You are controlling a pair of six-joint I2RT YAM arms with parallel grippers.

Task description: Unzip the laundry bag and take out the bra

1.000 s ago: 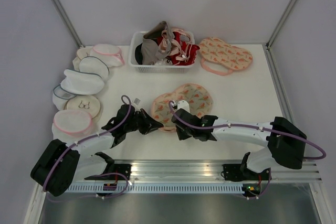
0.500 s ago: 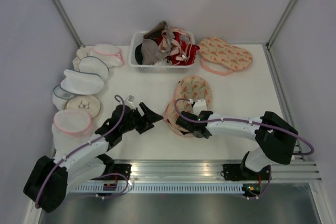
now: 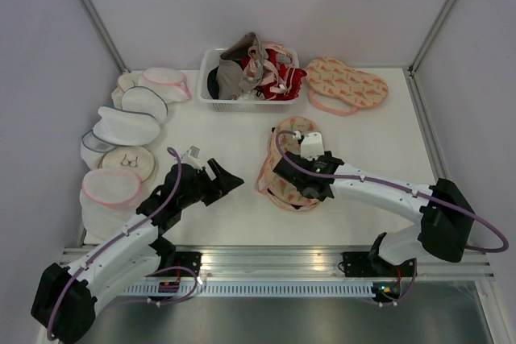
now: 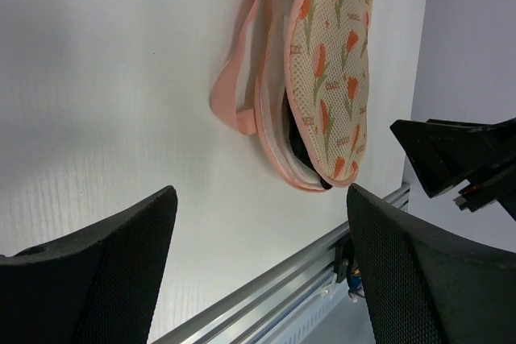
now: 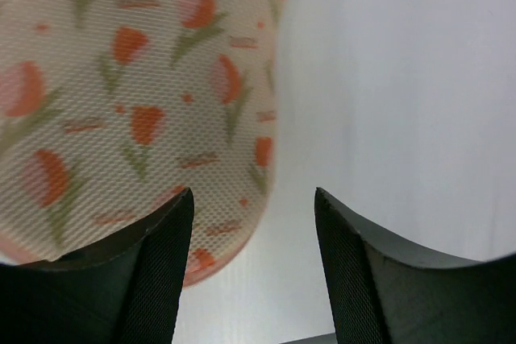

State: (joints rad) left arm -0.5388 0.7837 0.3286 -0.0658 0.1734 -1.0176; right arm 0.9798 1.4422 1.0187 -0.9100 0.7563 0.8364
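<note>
And here we are, looking down on the white table (image 3: 379, 142). The laundry bag (image 3: 278, 187), a flat peach fabric pouch printed with small red-and-green motifs and trimmed in pink, is lying near the middle of the table. It is unfolded, its two lobes lying end to end, with its long axis running from 12 to 6 o'clock.

The right gripper (image 5: 254, 195) is hovering directly over that bag. Its two black fingers are standing well apart and nothing is clamped between them. Through the wrist camera, the printed lobe is filling the 9 to 12 o'clock side, with bare table showing toward 3 o'clock.

The left gripper (image 3: 226, 175) is sitting at the bag's 9 o'clock, apart from it. Its jaws are spread wide and carrying nothing at all. From its wrist view the bag's edge is gaping, and a sliver of the black soft bra (image 4: 298, 151) is peeking out between the layers. The bra is lying inside the bag.

At the table's 12 o'clock, a white plastic slatted basket (image 3: 211, 62) is holding a heap of red, grey and pink garments (image 3: 258, 66). A second printed peach pouch (image 3: 347, 82) is lying at 1 o'clock. A cluster of white mesh round pouches (image 3: 129, 126) is filling the 9 to 10 o'clock side.
</note>
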